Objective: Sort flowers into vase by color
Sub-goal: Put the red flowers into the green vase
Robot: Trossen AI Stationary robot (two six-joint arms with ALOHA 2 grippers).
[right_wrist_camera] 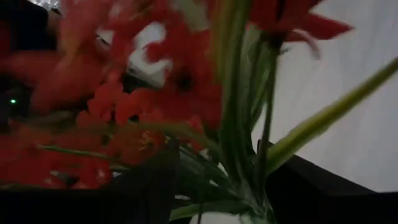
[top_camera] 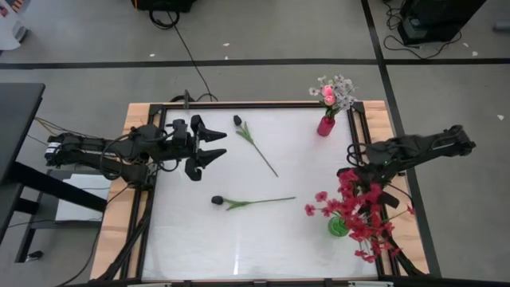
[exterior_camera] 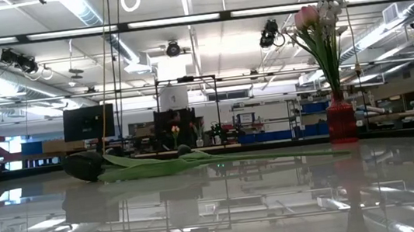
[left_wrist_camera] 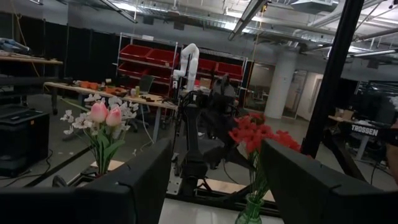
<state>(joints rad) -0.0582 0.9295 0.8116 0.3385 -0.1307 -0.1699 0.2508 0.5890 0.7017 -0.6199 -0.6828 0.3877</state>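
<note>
Two dark-budded flowers are left lying on the white table (top_camera: 199,239): one dark bud flower (top_camera: 253,143) lies diagonally toward the far side, and a second dark bud flower (top_camera: 251,202) lies nearly crosswise at the middle, its bud pointing to the left arm's side. The pink buds and white sprays are already stood in the red vase (top_camera: 325,125) at the far right, and the red blossom sprays (top_camera: 358,211) are gathered in the green vase (top_camera: 338,226) near the right edge.

The right end effector (top_camera: 356,172) is placed right at the red sprays, just above the green vase; in its wrist view stems are seen passing between the dark fingers, but whether they are gripped cannot be told. The left end effector (top_camera: 209,145) is held over the table's left side with its fingers spread wide and nothing between them.

The step in hand is judged to be the seating of the red sprays. It is done well if the stems are lowered straight into the vase mouth and the fingers are parted only once the stems are supported, then drawn away upward so that the light vase is not tipped or the blossoms snagged.
</note>
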